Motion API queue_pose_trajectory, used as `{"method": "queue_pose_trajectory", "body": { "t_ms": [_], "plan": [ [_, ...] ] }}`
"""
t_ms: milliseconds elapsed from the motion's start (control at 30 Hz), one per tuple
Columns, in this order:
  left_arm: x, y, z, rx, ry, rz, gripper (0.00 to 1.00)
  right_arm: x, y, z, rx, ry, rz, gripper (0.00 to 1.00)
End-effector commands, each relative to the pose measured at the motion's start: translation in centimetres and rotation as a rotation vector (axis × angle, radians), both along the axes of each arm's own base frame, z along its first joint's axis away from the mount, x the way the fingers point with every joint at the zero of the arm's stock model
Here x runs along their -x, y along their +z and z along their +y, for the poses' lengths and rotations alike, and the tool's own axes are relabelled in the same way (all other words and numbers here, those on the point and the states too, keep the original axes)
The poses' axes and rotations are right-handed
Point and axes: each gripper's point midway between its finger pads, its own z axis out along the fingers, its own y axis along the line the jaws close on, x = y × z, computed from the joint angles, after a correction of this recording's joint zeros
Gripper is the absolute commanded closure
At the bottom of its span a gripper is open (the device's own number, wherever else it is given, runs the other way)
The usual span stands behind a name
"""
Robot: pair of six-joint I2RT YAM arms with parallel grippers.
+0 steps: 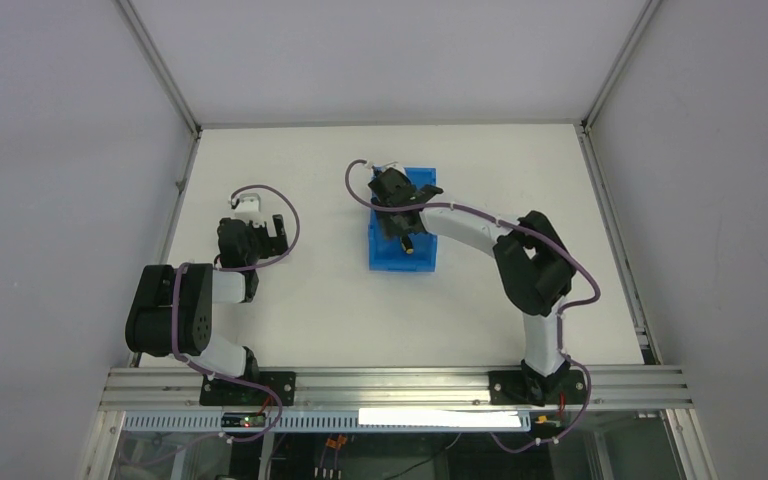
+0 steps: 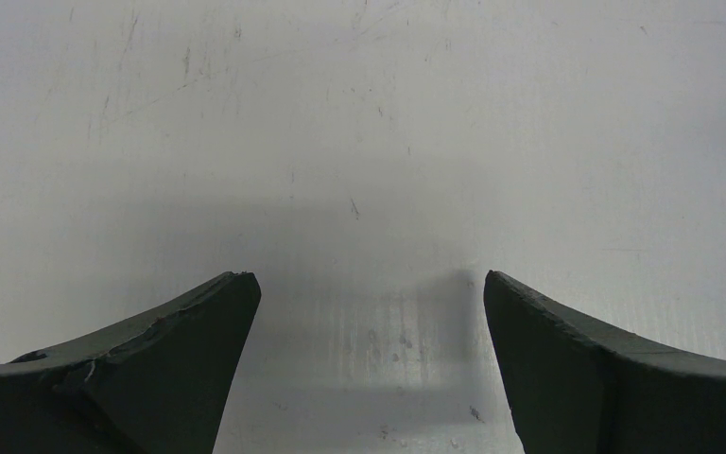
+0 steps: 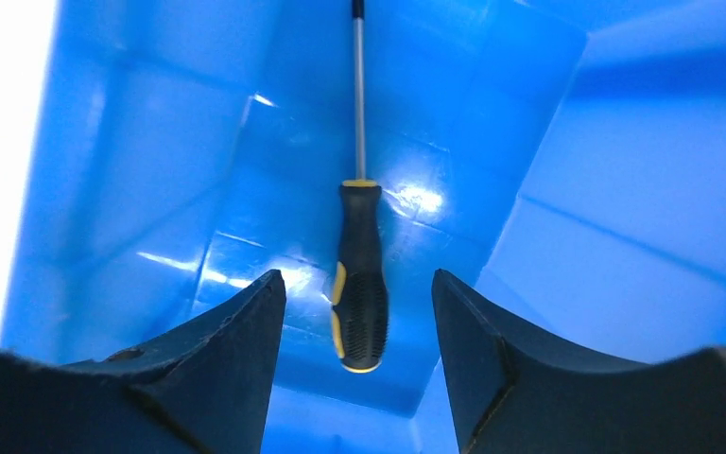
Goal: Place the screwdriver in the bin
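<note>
**Top view.** The bin (image 1: 400,266) stands on the counter (image 1: 300,330). The right arm bends over it so that the right claw (image 1: 401,218) hangs above its interior. A yellow spot of the screwdriver (image 1: 409,243) handle shows inside the bin, toward its near wall. The left claw (image 1: 270,232) sits well to the left of the bin, apart from it, presumably to leave the right arm free passage. Bare counter borders the bin on every side.

**Left wrist view.** The left claw (image 2: 368,277) is spread with nothing between its fingers, and only scuffed counter lies below it. The bin does not show here.

**Right wrist view.** The screwdriver (image 3: 359,284) lies within the bin (image 3: 624,189). Its shaft points away from the camera toward the far wall, and its handle is nearest the claw. The right claw (image 3: 357,278) is spread. Each finger stands clear of the handle with blue showing on both sides, so the tool appears released and resting in the bin, not gripped. Whether the handle lies flat on the floor or leans on a wall cannot be told. So judged, the task is essentially done and only withdrawal is left. The bin walls rise close beside both fingers. The safest exit is therefore straight up, without sideways motion that could catch a rim and drag the bin.
</note>
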Motion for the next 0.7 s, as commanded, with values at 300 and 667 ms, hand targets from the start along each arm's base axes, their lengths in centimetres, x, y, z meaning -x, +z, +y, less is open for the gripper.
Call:
{"method": "queue_pose_trajectory", "body": {
  "t_ms": [300,667],
  "plan": [
    [-1.0,2.0,-0.3,0.001,-0.007,-0.064,0.01,0.1,17.3,-0.7,-0.211,-0.028,-0.307,0.11],
    [-1.0,2.0,-0.3,0.001,-0.006,-0.062,0.01,0.2,19.3,-15.3,-0.170,-0.289,-0.352,0.01]
  ]
}}
